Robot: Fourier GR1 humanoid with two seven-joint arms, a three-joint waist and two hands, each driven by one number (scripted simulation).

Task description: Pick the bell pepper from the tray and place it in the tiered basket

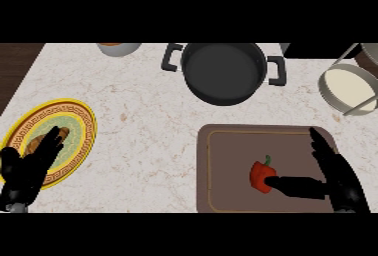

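**Reach at the pepper, grasp not yet made**

Step in hand: pick-up. One red pepper [261,175], green stem up, lies on the brown tray [221,150], near the tray's middle. Right hand [336,172] sits over the tray's right side. Fingers run straight up along the right rim; thumb reaches left and its tip touches the pepper's right flank. Nothing curls round the pepper, so the hand reads as open. Pepper looks to rest on the tray, not lifted.

Next move, as I judge it: fingers need to come over the pepper's far side and close against the thumb, then lift clear of the tray rim. Carry goes up and right to the basket [347,90], the round wire-framed dish with a cream base at the desk's right edge, partly cut off by the view. It stands well apart from the tray; the pot's right handle lies near the path.

Left hand [26,167] is open, fingers straight, resting over the plate at lower left.

Count:
- pepper, one
- tray, one
- basket, one tier seen
- black pot [221,70], one, two handles
- yellow-rimmed plate [77,120], one, brownish food on it
- small bowl [118,48], one, top edge
- hands, two
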